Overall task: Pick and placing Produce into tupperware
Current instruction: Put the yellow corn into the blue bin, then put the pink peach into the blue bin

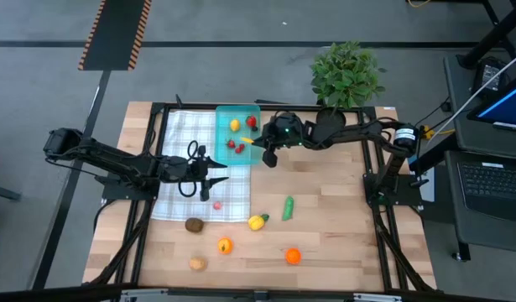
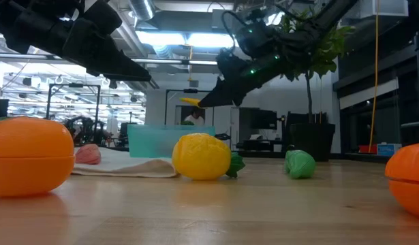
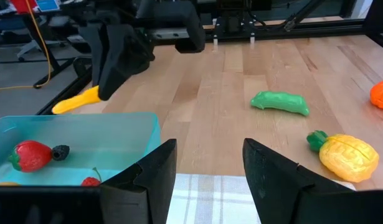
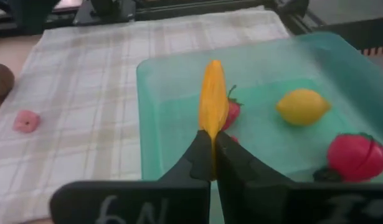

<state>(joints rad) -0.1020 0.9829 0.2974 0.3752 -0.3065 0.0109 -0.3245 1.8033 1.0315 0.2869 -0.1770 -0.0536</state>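
The teal tupperware [image 1: 225,154] stands on a white checked cloth [image 1: 180,139] at the table's far middle. It holds a yellow lemon [image 4: 303,106], a red tomato [image 4: 352,155] and small red pieces [image 1: 235,146]. My right gripper [image 1: 259,148] is above the tupperware's right part, shut on a yellow elongated piece [image 4: 213,99]. My left gripper [image 1: 224,180] is open and empty over the cloth, just near of the tupperware; its fingers show in the left wrist view [image 3: 207,168]. My right gripper pinches the yellow piece's near end [image 4: 210,138] between its two fingertips. The fingers slant down from the table's right and lie along the piece. The piece sticks out past the fingertips, lifted clear above the tupperware [image 2: 189,102].
Loose on the wood lie a green piece [image 1: 287,207], a yellow piece with a green top [image 1: 257,221], a brown one [image 1: 194,224], two orange ones [image 1: 225,245] [image 1: 292,255] and a tan one [image 1: 196,263]. A pink piece [image 1: 216,205] lies on the cloth. A potted plant [image 1: 347,74] stands at the far edge.
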